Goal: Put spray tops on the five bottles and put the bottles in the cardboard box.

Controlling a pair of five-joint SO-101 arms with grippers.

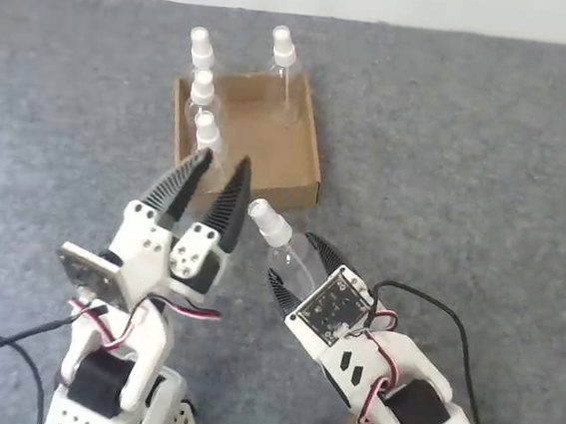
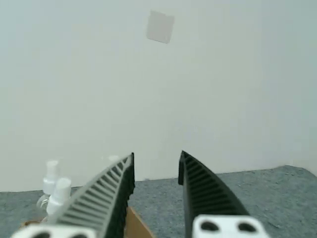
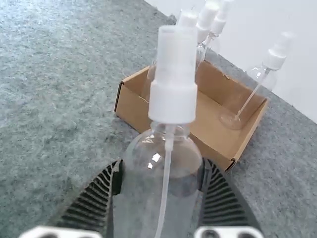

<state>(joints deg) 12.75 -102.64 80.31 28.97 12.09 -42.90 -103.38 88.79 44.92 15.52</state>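
A clear bottle [image 1: 279, 237] with a white spray top [image 3: 173, 84] stands upright between my right gripper's [image 1: 295, 261] fingers, just in front of the cardboard box [image 1: 293, 163]. The right gripper [image 3: 162, 171] is shut on the bottle's [image 3: 163, 158] body. Several capped bottles stand in the box: three in a row along one side [image 1: 203, 89] and one at the far corner [image 1: 284, 50]. My left gripper [image 1: 216, 181] hangs open and empty above the box's near corner. In the left wrist view its fingers [image 2: 114, 193] point at the wall over the bottles [image 2: 55, 193].
Grey carpet [image 1: 449, 158] covers the table around the box. A white wall [image 2: 158, 89] rises behind it. Cables [image 1: 425, 301] trail by the right arm's base. The box's middle [image 3: 208, 104] holds no bottle.
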